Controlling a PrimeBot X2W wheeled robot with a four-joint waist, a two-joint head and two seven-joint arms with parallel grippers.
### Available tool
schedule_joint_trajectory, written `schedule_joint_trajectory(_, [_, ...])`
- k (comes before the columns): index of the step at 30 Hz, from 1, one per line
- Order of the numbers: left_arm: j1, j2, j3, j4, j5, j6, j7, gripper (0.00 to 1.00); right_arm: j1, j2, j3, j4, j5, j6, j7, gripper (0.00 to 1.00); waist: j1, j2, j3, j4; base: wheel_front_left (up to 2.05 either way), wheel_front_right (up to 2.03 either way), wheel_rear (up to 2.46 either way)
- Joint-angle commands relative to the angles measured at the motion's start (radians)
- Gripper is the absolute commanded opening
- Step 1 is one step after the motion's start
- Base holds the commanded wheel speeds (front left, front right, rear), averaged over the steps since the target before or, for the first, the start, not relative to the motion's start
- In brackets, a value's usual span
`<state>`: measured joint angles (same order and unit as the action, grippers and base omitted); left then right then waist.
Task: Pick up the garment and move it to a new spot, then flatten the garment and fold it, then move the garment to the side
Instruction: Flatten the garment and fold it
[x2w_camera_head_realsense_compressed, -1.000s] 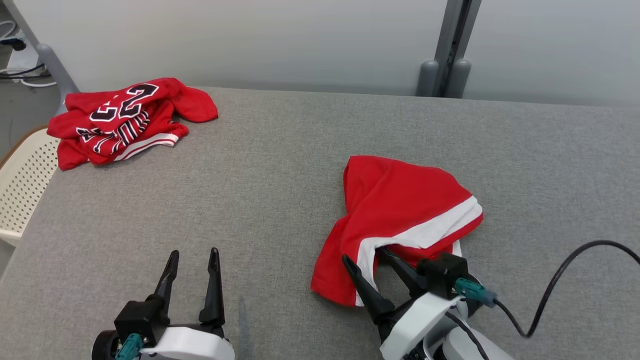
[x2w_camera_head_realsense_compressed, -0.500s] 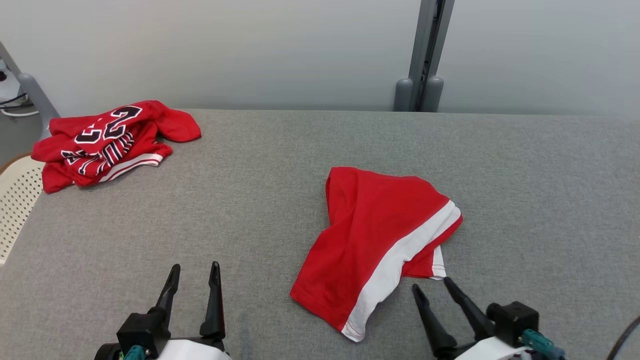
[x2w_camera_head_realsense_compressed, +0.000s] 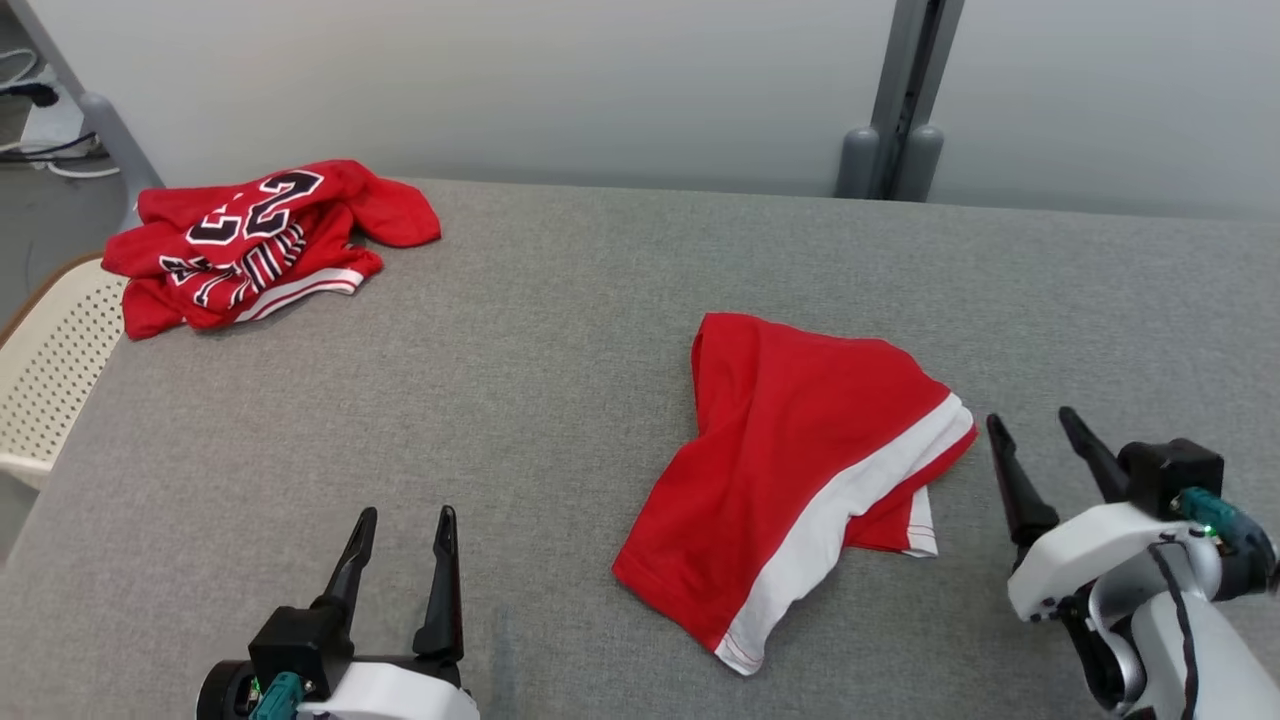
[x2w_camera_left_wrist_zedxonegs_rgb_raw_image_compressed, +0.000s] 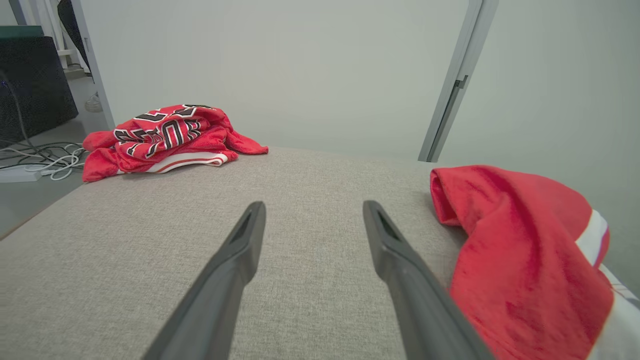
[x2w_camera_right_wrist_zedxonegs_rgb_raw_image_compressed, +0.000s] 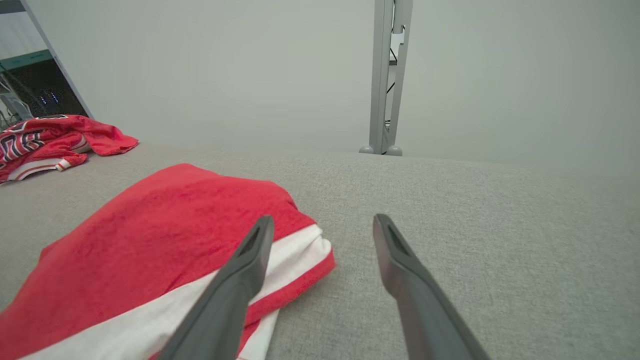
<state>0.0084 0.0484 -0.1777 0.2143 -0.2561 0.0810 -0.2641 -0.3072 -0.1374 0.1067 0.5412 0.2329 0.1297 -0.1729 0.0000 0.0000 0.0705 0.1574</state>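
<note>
Red garment between splayed, empty left gripper and right gripper; far jersey heap, maybe two pieces.

Bare table lies open at 9 and 12 o'clock of the red garment; a crumpled jersey occupies the far 10 o'clock corner.
</note>
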Motion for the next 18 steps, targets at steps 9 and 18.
schedule_joint_trajectory(9, [-0.054, 0.004, -0.004, -0.01, 0.006, 0.0, 0.0, 1.0, -0.173, -0.047, 0.049, 0.254, 0.084, 0.002, 0.039, 1.0, 0.0, 0.0, 0.095, 0.084, 0.0, 0.0, 0.0])
schedule_joint_trajectory(18, [-0.062, 0.004, 0.004, -0.019, 0.008, 0.008, 0.0, 1.0, -0.241, -0.076, 0.169, 0.35, 0.204, 0.002, 0.023, 0.35, 0.0, 0.0, 0.111, 0.094, 0.0, 0.0, 0.0])
